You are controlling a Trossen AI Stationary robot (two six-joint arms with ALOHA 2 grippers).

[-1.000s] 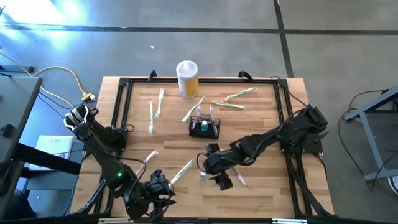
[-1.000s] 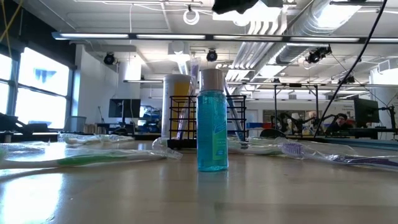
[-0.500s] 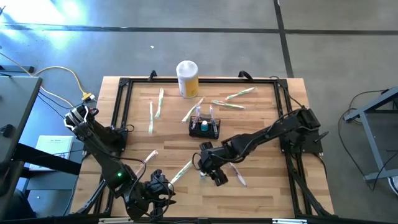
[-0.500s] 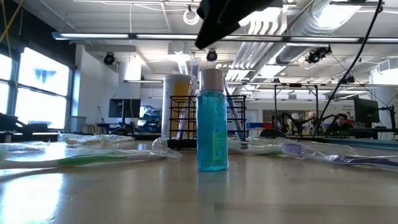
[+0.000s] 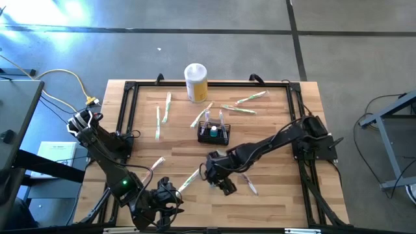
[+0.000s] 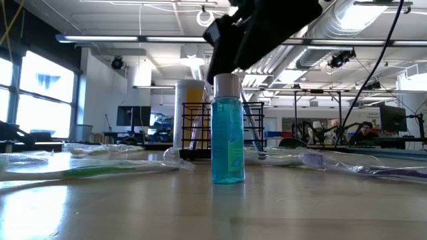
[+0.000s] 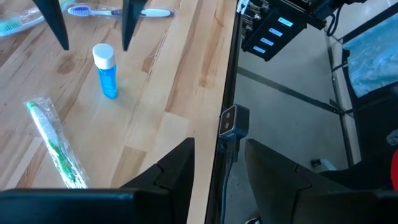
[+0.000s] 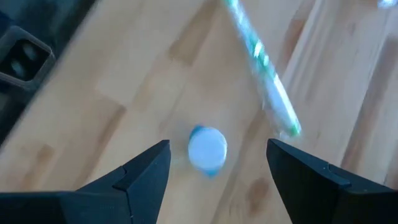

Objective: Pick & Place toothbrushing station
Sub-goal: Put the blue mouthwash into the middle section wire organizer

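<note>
My left gripper (image 5: 162, 198) is parked by the table's near edge, well left of the blue bottle (image 5: 212, 184), fingers part-open around nothing. The bottle stands upright, long axis vertical. My right gripper (image 5: 218, 182) hangs directly over its cap, fingers spread wide either side and holding nothing, so I judge the move ahead a straight drop. The toothbrushing station (image 5: 214, 134) sits beyond the bottle, toward the yellow canister (image 5: 195, 82). Right arm is clearly the nearer.
</note>
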